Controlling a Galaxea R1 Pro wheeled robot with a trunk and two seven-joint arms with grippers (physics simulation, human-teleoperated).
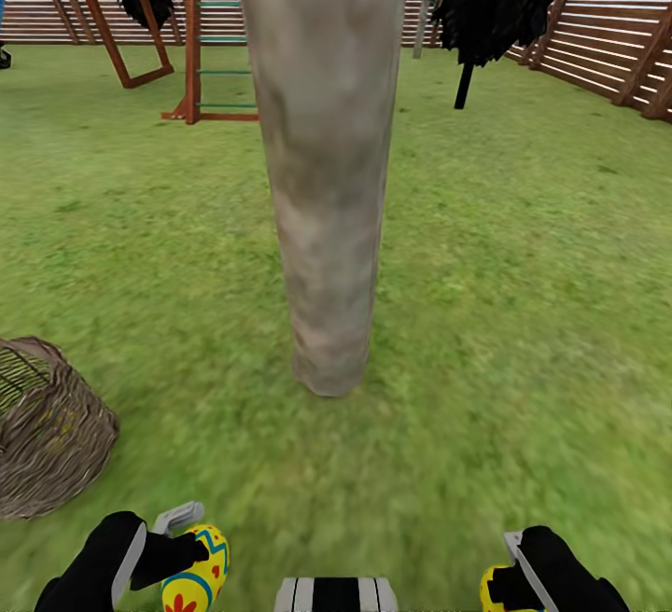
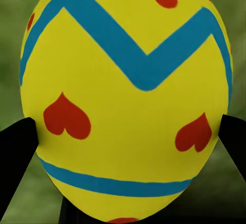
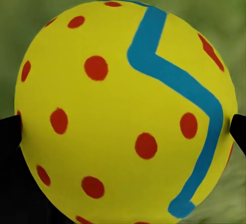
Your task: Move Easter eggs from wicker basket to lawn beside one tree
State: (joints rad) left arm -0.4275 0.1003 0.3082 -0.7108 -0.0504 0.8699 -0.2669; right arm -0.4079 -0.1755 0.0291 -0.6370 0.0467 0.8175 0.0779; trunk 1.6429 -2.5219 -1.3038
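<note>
1. Mottled green grass lawn (image 1: 523, 313) spreads wide.
2. Thick pale grey-brown tree trunk (image 1: 325, 173) rises ahead.
3. Brown open-weave wicker basket (image 1: 47, 430) sits on the grass, left of the trunk.
4. Left gripper (image 1: 182, 551) grasps a yellow, blue-zigzag, red-heart Easter egg (image 2: 128, 106).
5. Right gripper (image 1: 509, 575) clasps a yellow red-dotted egg (image 3: 123, 116).

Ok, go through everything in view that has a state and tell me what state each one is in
Left gripper: shut on the heart egg, held above the lawn.
Right gripper: shut on the dotted egg, held off the grass.
Wicker basket: on the grass, left of the tree trunk; a yellow egg faintly visible through the weave.
Tree trunk: upright, no egg at its base yet.
</note>
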